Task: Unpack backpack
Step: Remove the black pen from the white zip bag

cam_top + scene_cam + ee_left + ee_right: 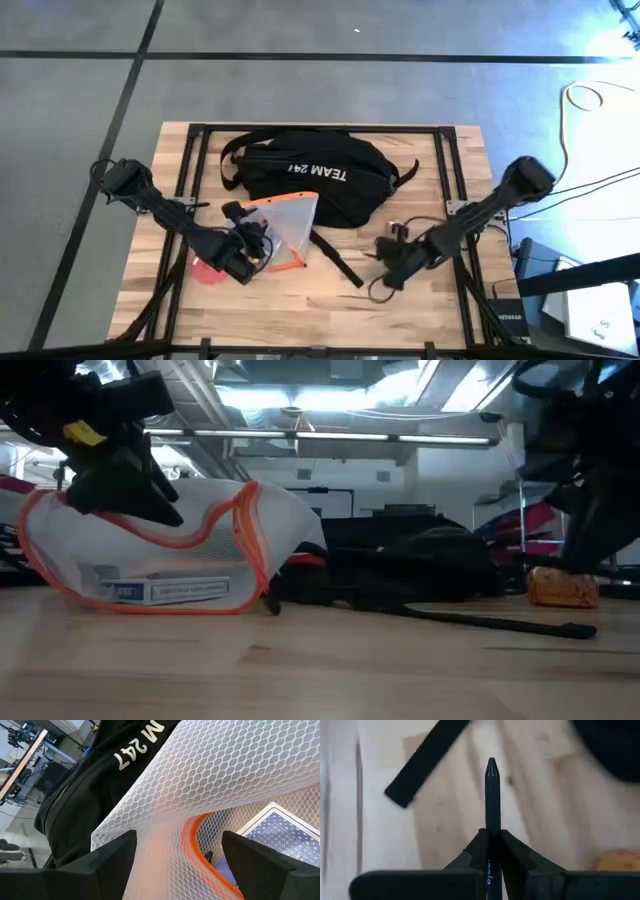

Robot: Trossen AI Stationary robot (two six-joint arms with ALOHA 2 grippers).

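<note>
The black backpack [300, 175] with white lettering lies flat on the table's far middle. A translucent mesh pouch with orange trim [288, 225] rests against the backpack's near side, its bottom on the wood. My left gripper [180, 855] is open at the pouch's near left end, one finger on each side of the orange-trimmed edge [192, 845]. A blue patterned box [280, 830] shows through the mesh. My right gripper [392, 262] is to the right of the pouch, shut on a black pen [492, 795]. My left gripper has the pouch's mesh and orange trim lying between its spread fingers [112, 857]; whether the fingers press on it I cannot tell. My right gripper pinches the pen's barrel [492, 832] between its two fingers. The pen runs along the fingers and its pointed end sticks out past the fingertips over the wood.
A black strap [338, 260] from the backpack lies on the wood between the two grippers. A small orange-yellow packet [562, 586] lies near my right gripper. Something red [205, 270] lies under the left arm. Bare wood stretches along the near edge.
</note>
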